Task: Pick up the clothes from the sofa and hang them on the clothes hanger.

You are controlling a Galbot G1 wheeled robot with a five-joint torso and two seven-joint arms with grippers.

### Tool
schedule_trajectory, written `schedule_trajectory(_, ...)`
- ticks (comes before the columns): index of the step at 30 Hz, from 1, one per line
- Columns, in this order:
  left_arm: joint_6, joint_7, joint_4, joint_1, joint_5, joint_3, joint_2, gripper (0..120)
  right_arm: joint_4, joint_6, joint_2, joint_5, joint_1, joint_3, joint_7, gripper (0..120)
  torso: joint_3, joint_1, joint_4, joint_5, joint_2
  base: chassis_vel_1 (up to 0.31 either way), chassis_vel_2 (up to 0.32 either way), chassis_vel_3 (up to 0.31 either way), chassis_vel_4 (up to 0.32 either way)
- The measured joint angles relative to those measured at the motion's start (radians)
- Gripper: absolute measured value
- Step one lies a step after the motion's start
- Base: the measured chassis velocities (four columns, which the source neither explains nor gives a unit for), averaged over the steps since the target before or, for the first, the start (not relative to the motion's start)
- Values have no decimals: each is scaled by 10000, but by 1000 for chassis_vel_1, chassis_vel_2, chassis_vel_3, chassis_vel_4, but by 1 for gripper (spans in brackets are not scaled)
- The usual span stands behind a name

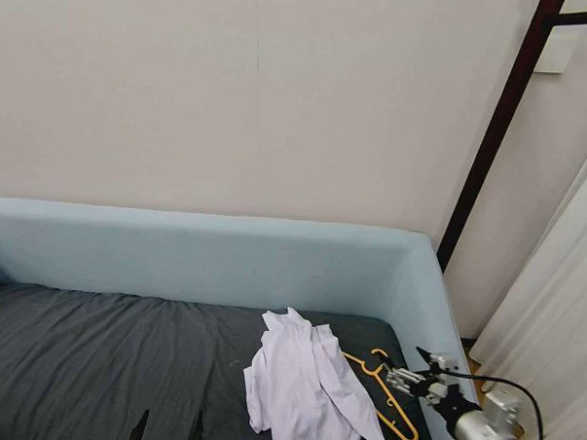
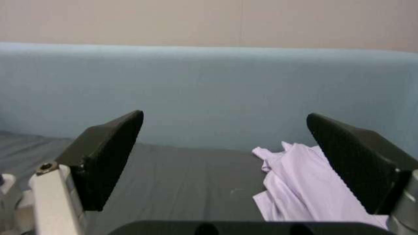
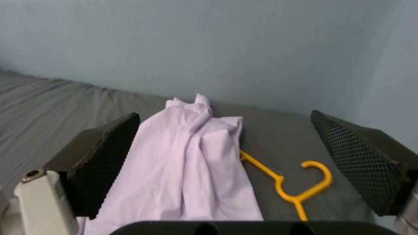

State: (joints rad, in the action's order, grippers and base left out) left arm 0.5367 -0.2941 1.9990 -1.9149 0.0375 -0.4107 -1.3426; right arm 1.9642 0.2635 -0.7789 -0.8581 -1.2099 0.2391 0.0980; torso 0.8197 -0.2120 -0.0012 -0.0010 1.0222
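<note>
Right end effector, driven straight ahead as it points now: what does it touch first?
Open right end effector most likely meets the lilac shirt first; orange hanger lies just beside that line. Depth unclear.

We see a plain pale lilac shirt (image 1: pixel 305 391) and a yellow-orange hanger (image 3: pixel 282 186) on a dark charcoal seat cushion (image 1: pixel 93 357) marked with faint lighter streaks, backed by the light blue sofa back (image 1: pixel 223 261). Behind it we find an off-white wall (image 1: pixel 231 91), a dark brown, almost black rack pole (image 1: pixel 492 131) and a white curtain (image 1: pixel 562 319). The right gripper (image 3: pixel 223 116) has black pads (image 3: pixel 356 156) with a fine dotted mesh, while the left gripper (image 2: pixel 225 117) shows smooth matte black fingers (image 2: pixel 107 152) on pale silver-grey metal.
</note>
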Motion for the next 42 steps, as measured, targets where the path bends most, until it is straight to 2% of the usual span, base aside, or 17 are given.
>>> schedule_trajectory(1,24,2,0,-57,-46,-7,-63,98,-330,116,37,-177,688,-563,28,100,0,0,-5,5,0,0,0,0,0)
schedule_trajectory(3,73,-3,-3,-163,-163,-8,-215,98,-1020,295,0,-448,2018,-1619,50,100,0,0,1,-2,1,0,0,0,0)
schedule_trajectory(6,143,-12,-59,-260,-283,-6,-358,98,-1710,540,-254,-792,3087,-2589,96,100,0,0,-1,4,0,0,0,0,0)
schedule_trajectory(10,316,-72,-217,-426,-446,-46,-610,98,-3476,884,-1303,-1101,5185,-4401,140,100,0,0,1,-3,0,0,0,0,0)
schedule_trajectory(11,316,-72,-217,-426,-446,-46,-610,98,-3476,884,-1303,-1101,5185,-4401,140,100,0,0,1,-3,0,0,0,0,0)
schedule_trajectory(12,349,-73,-238,-481,-456,-64,-651,98,-3958,916,-1625,-1096,5557,-4717,137,100,0,-1,2,5,-1,0,0,0,0)
schedule_trajectory(16,462,-148,-316,-682,-475,-142,-812,97,-5858,957,-2826,-698,6614,-5603,-78,100,0,-1,1,0,0,0,0,0,0)
schedule_trajectory(17,462,-148,-316,-682,-475,-142,-812,97,-5858,957,-2826,-698,6614,-5603,-78,100,0,-1,1,0,0,0,0,0,0)
schedule_trajectory(20,552,-162,-372,-791,-513,-174,-943,97,-7262,921,-3618,-29,7076,-6071,-366,100,-1,0,1,0,0,0,0,0,0)
schedule_trajectory(26,653,-185,-435,-890,-551,-215,-1125,96,-9170,537,-4547,862,7283,-6221,-760,100,0,0,-4,0,0,0,0,0,0)
schedule_trajectory(34,711,-199,-482,-881,-558,-219,-1228,96,-10406,226,-5281,1463,7455,-6337,-962,100,-1,0,-2,0,1,0,0,0,0)
schedule_trajectory(37,725,-204,-483,-835,-525,-226,-1225,96,-10714,147,-5475,1542,7534,-6338,-999,90,-1,0,-1,0,1,0,0,0,0)
schedule_trajectory(41,726,-214,-481,-815,-493,-230,-1216,96,-10769,127,-5520,1551,7559,-6345,-1008,84,-1,0,-2,0,1,0,0,0,0)
schedule_trajectory(42,726,-220,-479,-801,-478,-234,-1209,96,-10792,122,-5550,1553,7577,-6359,-1010,75,-1,0,-2,0,1,0,0,0,0)
